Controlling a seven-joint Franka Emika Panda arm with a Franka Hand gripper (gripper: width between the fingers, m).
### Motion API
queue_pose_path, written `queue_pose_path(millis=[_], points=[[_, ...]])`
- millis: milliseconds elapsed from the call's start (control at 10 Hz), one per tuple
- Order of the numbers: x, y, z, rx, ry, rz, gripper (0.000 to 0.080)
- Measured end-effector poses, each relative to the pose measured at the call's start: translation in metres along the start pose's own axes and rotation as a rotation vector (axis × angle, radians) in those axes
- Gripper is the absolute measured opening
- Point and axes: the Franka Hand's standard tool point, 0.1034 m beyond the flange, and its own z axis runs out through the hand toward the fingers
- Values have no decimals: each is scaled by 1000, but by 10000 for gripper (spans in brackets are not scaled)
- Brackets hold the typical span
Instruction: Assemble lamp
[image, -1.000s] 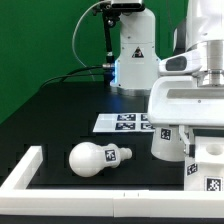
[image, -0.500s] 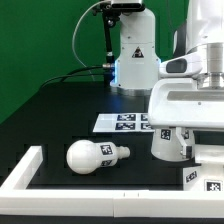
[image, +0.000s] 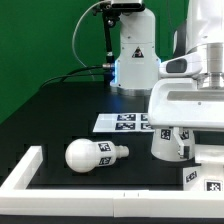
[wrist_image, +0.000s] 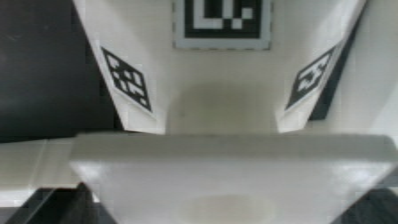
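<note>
The lamp base (image: 205, 176), a blocky white part with square tags, sits at the exterior view's lower right against the rail. My gripper (image: 203, 143) stands still over it. In the wrist view the base (wrist_image: 222, 90) fills the picture right up between the jaws of the gripper (wrist_image: 222, 195), but the gripper is open; the fingertips are hidden. The tapered white shade (image: 168, 143) stands just to the exterior view's left of the base. The rounded bulb (image: 88, 155) lies on its side on the black table, further left.
The marker board (image: 122, 122) lies flat behind the bulb and shade. A long white rail (image: 25, 172) borders the table's front and left corner. The arm's white base column (image: 133, 55) stands at the back, before a green backdrop.
The lamp base has shifted a little lower, toward the front rail, under the gripper. The bulb has moved slightly to the exterior view's left. The shade stays put.
</note>
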Motion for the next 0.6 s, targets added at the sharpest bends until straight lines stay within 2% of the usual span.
queue_pose_path(millis=[100, 200, 300, 400, 500, 600], points=[[1, 0, 0, 1, 1, -1, 699], [11, 0, -9, 9, -6, -11, 699], [29, -2, -26, 28, -3, -6, 699], [39, 0, -35, 37, -10, 0, 699], [47, 5, -39, 39, -31, 16, 699], [48, 8, -37, 38, -59, 26, 699]])
